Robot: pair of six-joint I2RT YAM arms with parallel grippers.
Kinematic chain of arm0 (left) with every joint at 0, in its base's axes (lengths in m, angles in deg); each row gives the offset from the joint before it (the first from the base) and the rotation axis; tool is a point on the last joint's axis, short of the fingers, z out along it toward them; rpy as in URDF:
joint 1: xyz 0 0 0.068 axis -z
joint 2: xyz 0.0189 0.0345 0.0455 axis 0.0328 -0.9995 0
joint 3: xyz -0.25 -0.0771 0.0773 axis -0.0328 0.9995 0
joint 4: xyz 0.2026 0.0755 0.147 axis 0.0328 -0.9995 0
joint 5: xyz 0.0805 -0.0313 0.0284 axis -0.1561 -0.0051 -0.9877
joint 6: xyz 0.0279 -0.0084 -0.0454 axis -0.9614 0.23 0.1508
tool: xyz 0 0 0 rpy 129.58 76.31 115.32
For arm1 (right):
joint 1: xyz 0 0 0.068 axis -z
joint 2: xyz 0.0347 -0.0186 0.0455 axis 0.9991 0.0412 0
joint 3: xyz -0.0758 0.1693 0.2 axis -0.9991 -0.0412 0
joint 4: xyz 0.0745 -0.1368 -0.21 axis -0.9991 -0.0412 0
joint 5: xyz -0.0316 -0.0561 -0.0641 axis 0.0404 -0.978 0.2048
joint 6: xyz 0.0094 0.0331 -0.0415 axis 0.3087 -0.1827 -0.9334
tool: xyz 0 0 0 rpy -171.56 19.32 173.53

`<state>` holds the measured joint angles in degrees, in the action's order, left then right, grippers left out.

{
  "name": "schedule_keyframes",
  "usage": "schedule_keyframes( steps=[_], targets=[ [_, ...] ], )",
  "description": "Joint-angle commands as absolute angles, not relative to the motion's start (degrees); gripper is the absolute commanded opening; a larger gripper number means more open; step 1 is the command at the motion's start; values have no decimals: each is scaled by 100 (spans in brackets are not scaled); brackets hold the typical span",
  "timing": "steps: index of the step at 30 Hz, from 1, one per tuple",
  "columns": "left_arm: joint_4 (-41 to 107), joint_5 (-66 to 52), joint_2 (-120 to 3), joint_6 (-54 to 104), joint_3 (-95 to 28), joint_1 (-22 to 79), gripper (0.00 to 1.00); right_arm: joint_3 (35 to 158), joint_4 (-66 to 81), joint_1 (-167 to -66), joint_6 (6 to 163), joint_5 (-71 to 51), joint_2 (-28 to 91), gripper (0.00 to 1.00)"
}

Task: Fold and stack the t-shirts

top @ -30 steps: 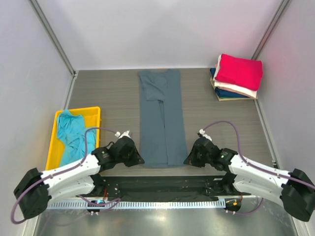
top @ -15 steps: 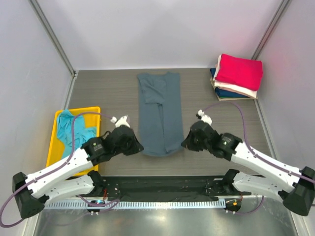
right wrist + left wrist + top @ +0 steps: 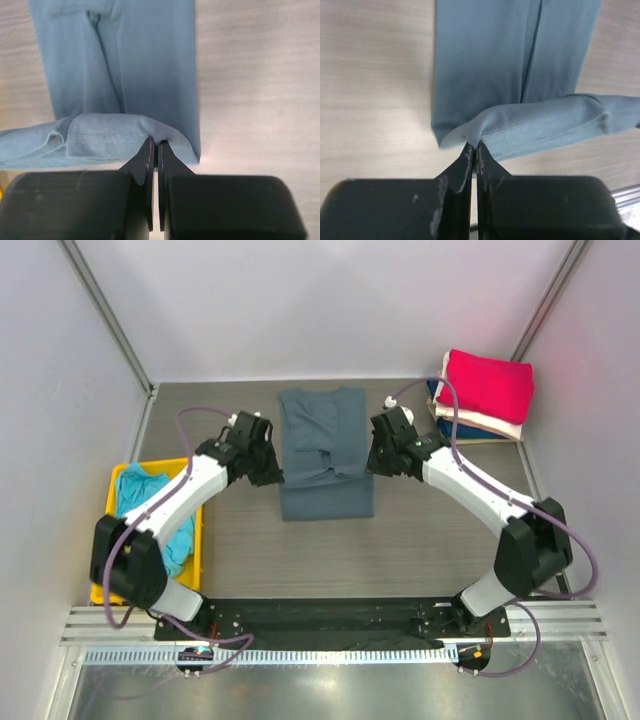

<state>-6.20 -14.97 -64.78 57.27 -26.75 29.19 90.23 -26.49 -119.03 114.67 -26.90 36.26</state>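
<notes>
Left of the left claw (image 3: 270, 477), a bright teal cotton t-shirt (image 3: 135, 495) lies crumpled in a yellow plastic bin (image 3: 140, 464). The left claw is pressed together, pinching one hem corner of a slate grey-blue cotton t-shirt (image 3: 327, 498) that is partly folded over between both claws. The right claw (image 3: 376, 462) pinches the other hem corner. Right of it sits a folded stack: a crimson t-shirt (image 3: 487, 383) over cream (image 3: 480, 422) and navy (image 3: 460, 430) ones. The thin hem could slip from either pinch. If the two claws travel unevenly, the fold could skew.

Table (image 3: 450, 530), slate tee (image 3: 325, 495), bin (image 3: 165, 462), tee stack (image 3: 490, 385), maybe four
</notes>
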Motion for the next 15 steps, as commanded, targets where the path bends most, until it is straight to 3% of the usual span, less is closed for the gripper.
schedule_keyframes(
  steps=[1,15],
  targets=[
    [-489,-936,-7224,5176,-3358,2536,0,9625,-2523,-11604,10928,-2516,4117,1],
    [-541,-268,-9406,4956,-5037,1823,0,10847,-2339,-10970,10594,-1927,5901,1]
  ],
)
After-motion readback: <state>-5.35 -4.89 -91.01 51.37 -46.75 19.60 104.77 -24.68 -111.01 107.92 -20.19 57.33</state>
